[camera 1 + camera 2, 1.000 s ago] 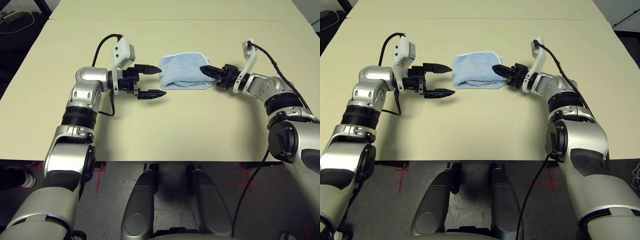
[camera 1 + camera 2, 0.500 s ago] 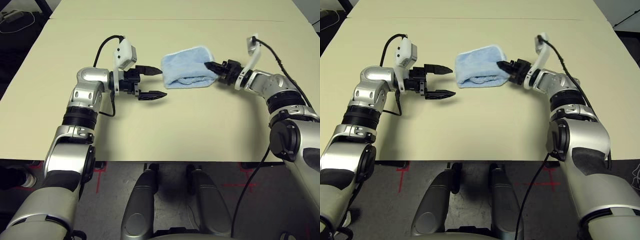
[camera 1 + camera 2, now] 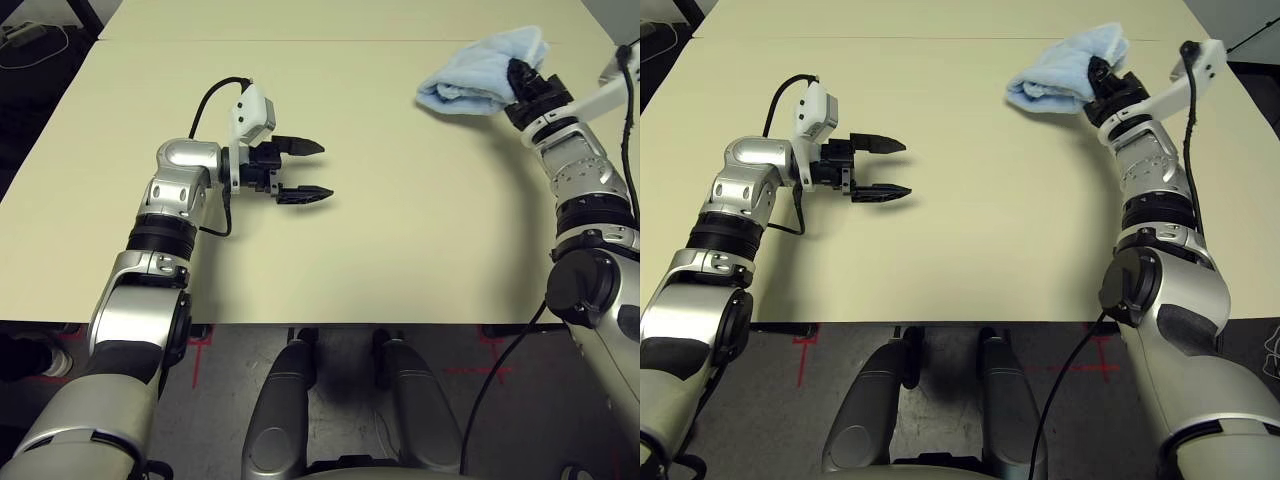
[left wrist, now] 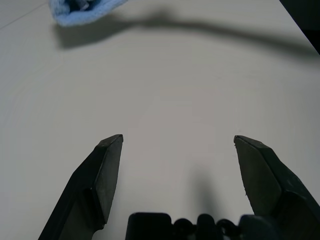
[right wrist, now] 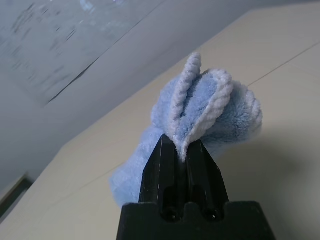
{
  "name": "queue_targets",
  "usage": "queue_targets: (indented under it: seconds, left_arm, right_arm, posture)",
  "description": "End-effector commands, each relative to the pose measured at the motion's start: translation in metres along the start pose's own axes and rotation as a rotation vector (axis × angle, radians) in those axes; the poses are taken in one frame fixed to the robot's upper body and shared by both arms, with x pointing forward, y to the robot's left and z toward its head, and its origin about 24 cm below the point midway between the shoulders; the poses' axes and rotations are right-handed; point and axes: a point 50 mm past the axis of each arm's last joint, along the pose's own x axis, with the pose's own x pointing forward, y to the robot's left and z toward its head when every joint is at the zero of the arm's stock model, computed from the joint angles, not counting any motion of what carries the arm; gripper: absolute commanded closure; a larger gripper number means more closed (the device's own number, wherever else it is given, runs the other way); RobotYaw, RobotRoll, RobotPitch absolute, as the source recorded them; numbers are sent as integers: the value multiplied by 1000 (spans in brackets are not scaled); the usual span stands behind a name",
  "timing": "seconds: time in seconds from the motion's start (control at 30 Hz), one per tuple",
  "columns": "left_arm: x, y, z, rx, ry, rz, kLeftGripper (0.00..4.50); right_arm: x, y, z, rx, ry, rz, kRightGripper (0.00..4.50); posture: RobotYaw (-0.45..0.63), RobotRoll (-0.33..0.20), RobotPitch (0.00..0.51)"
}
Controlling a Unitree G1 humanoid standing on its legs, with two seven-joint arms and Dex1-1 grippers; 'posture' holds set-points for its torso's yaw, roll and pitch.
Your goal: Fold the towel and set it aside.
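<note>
The towel (image 3: 476,72), a folded light blue terry cloth with white edging, hangs bunched at the table's far right, lifted off the surface. My right gripper (image 3: 520,74) is shut on its folded edge; in the right wrist view the fingers (image 5: 161,165) pinch the towel (image 5: 210,112) layers tightly. My left gripper (image 3: 312,170) hovers open over the left middle of the table, nothing between its fingers (image 4: 107,170). In the left wrist view the towel (image 4: 82,10) shows far off.
The beige table (image 3: 400,240) stretches wide, with a seam (image 3: 300,40) running across its far part. A cable lies on the floor at the far left (image 3: 30,40), off the table.
My right gripper has lifted the towel and carried it from the table's middle to the far right. The left gripper has stayed open, drifting slightly toward me.
</note>
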Motion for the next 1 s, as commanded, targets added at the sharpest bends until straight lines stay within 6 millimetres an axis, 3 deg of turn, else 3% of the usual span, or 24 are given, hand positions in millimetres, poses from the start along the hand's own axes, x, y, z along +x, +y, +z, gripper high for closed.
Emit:
queue_targets:
  seconds: [0.03,0.4,1.0]
  left_arm:
    - [5,-1,-2,-2,14,-26,0]
    - [7,-2,-2,-13,8,-33,0]
    - [-3,-4,-6,-34,15,17,0]
  right_arm:
    - [-8,-18,12,-55,-85,-112,4487]
    - [-13,-34,10,-90,-56,-225,4487]
    - [10,-5,14,-41,-27,-144,4487]
  posture:
    - [-19,0,229]
    - [-33,0,239]
    - [19,0,250]
